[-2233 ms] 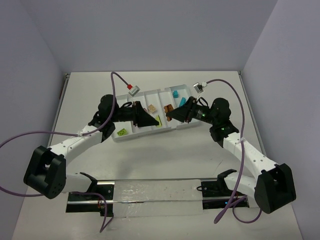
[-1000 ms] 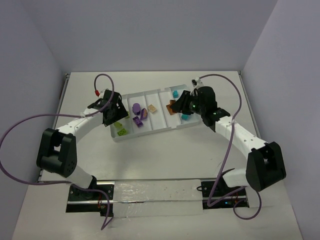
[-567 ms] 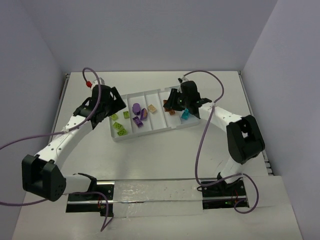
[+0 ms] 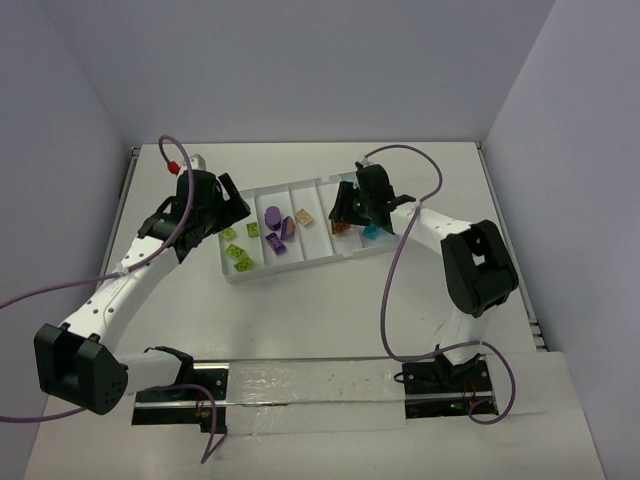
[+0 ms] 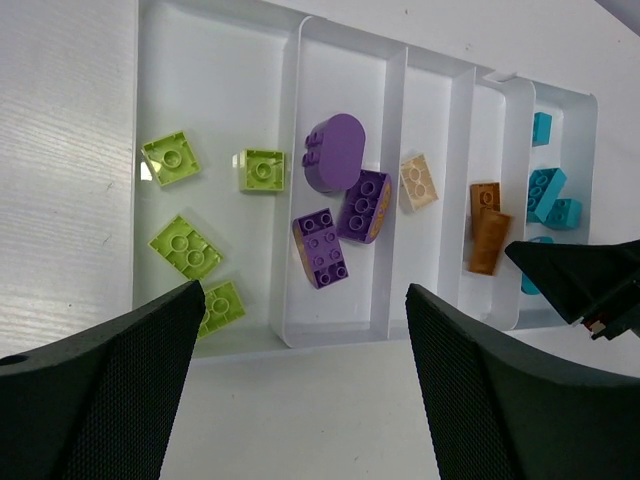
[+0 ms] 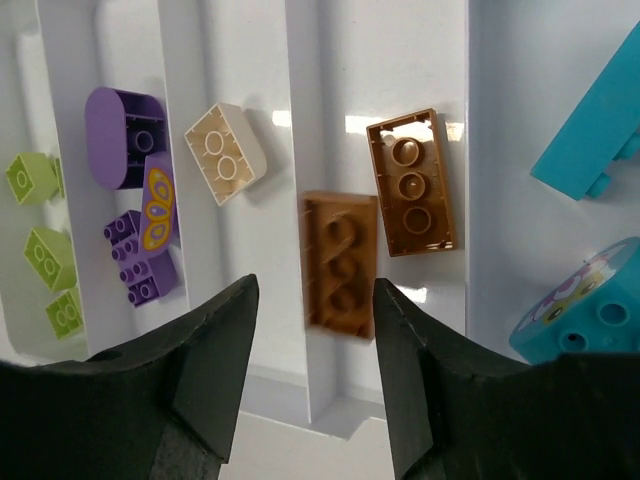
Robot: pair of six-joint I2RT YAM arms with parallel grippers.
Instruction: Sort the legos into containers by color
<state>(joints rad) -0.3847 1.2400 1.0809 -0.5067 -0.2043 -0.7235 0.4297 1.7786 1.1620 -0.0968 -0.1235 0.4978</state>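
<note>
The white tray (image 4: 290, 268) lies mid-table, its long compartments holding legos by color: lime green (image 5: 185, 247), purple (image 5: 333, 150), tan (image 5: 418, 182), orange-brown (image 5: 486, 228) and teal (image 5: 548, 190). My right gripper (image 6: 314, 285) hovers open over the orange-brown compartment. A blurred orange-brown brick (image 6: 340, 262) lies loose between its fingers, touching neither, beside another orange-brown brick (image 6: 412, 182). My left gripper (image 5: 305, 330) stands wide open and empty over the tray's far edge, at the tray's left end in the top view (image 4: 222, 212).
The tray's divider walls (image 6: 305, 150) rise between the compartments. A teal block with a printed face (image 6: 585, 300) sits at the right. Bare white table (image 5: 60, 200) lies left of and in front of the tray. Purple cables loop over both arms.
My right gripper has opened and let go of the orange-brown brick over its compartment. The left gripper has drawn back a little from the tray and opened wide.
</note>
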